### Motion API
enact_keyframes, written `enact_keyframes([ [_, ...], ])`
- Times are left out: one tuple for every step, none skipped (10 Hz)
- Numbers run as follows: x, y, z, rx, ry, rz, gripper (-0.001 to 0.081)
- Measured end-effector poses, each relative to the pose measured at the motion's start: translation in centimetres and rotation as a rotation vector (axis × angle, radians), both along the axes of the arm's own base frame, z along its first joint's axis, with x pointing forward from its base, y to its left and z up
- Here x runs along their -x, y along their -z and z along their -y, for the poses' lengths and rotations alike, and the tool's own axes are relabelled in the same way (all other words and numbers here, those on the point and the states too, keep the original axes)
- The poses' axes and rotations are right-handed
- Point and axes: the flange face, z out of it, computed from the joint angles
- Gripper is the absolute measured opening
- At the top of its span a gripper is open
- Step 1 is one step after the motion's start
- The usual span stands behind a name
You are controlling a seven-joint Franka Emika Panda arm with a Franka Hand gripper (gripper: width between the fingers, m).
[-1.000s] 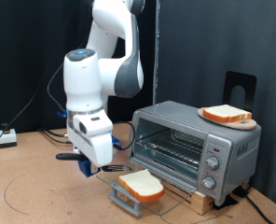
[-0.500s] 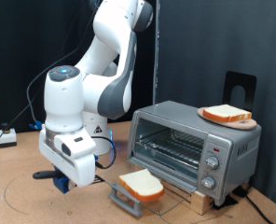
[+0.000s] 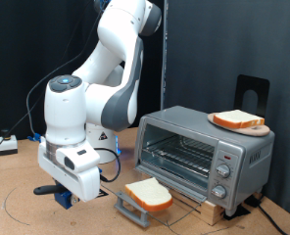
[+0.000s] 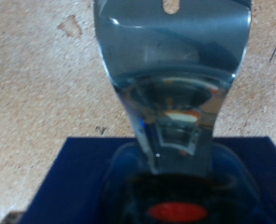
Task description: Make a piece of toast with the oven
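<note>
We locate the tool (image 3: 65, 195) low over the counter (image 3: 27, 220), at the exterior view's left of the oven (image 3: 204, 155). Its fingers are half open, closed on the spatula they hold. The piece of toast (image 3: 148, 196) rests on the lowered oven door. A second slice (image 3: 237, 119) lies on top of the oven.

Two slices of bread: one piece of toast (image 3: 149, 196) on the open oven (image 3: 206, 157) door, one second slice (image 3: 237, 119) on top. One oven, two knobs (image 3: 221, 178).
</note>
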Motion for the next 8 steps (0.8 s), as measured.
enact_keyframes([
  [0.2, 0.5, -0.6, -0.003, 0.006, 0.013, 0.0396],
  [0.4, 0.9, -1.3, -0.01, 0.011, 0.021, 0.0396],
  [0.6, 1.2, -2.3, -0.018, 0.01, 0.022, 0.0396],
  [0.8, 1.4, -3.2, -0.028, 0.004, 0.02, 0.0396],
  [1.0, 1.4, -4.2, -0.037, 0.0, 0.021, 0.0396],
  [1.2, 1.4, -5.1, -0.043, 0.003, 0.023, 0.0396],
  [1.4, 1.4, -5.7, -0.041, 0.006, 0.022, 0.0396],
  [1.6, 1.5, -6.2, -0.034, 0.007, 0.018, 0.0396],
])
